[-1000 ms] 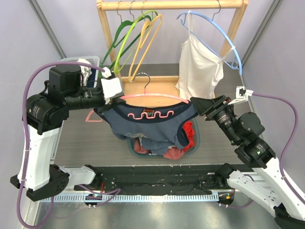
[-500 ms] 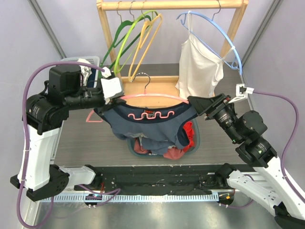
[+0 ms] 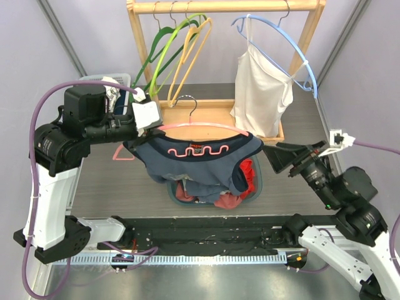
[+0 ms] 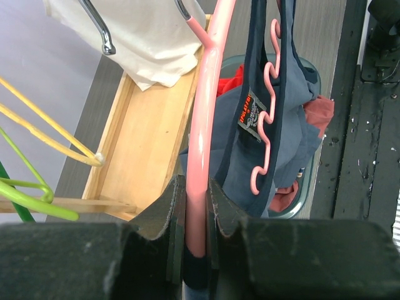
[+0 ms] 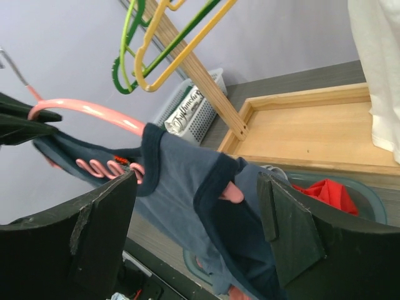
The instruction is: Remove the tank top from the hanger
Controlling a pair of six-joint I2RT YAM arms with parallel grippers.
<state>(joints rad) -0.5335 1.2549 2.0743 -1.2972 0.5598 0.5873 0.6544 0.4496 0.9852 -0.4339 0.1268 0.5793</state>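
A navy tank top hangs on a pink hanger above a basket. My left gripper is shut on the hanger's left end; in the left wrist view its jaws clamp the pink bar, with the tank top draped to the right. My right gripper is open and empty, just right of the tank top's right shoulder and apart from it. In the right wrist view the tank top and the pink hanger tip lie between and beyond my spread fingers.
A green basket of red and blue clothes sits under the tank top. A wooden rack behind holds green and yellow hangers and a white top on a blue hanger. A white crate stands at far left.
My right gripper has drawn back to the right and slightly down, away from the tank top's right shoulder. The left gripper and the hanger have not moved.
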